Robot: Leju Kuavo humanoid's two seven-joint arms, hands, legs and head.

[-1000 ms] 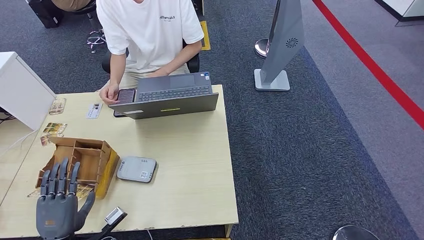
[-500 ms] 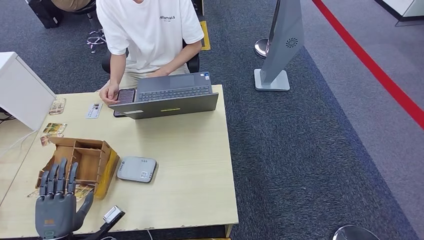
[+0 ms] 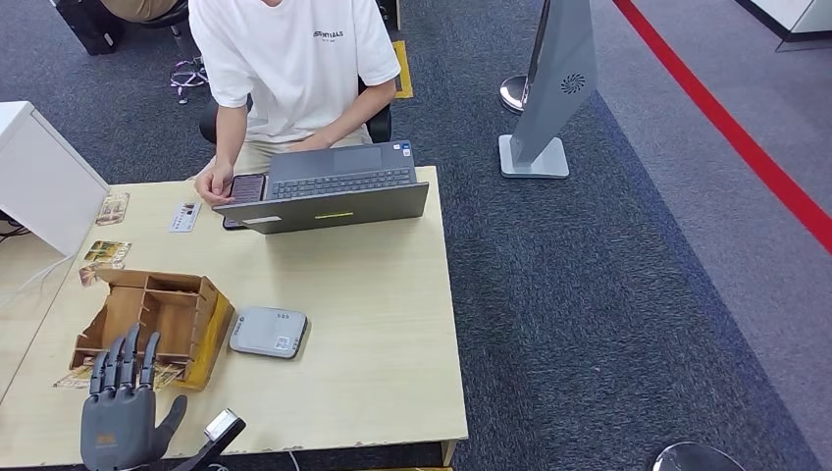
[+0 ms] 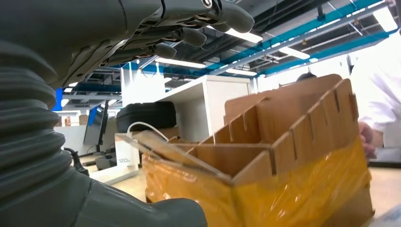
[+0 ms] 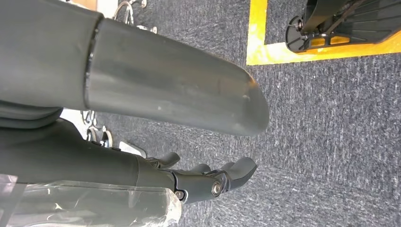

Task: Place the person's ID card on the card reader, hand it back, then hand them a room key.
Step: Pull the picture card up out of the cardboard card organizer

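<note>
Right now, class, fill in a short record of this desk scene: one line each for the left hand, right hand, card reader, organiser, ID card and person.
left hand: open, fingers spread, holding nothing, at the near end of the wooden organiser
right hand: hanging over dark carpet, holding nothing, fingers slightly curled
card reader: grey, flat on the table, just right of the organiser, nothing on it
wooden organiser: brown compartments, yellow-taped side
ID card: lying on the table beside the person's hand
person: seated behind a laptop, white shirt
</note>
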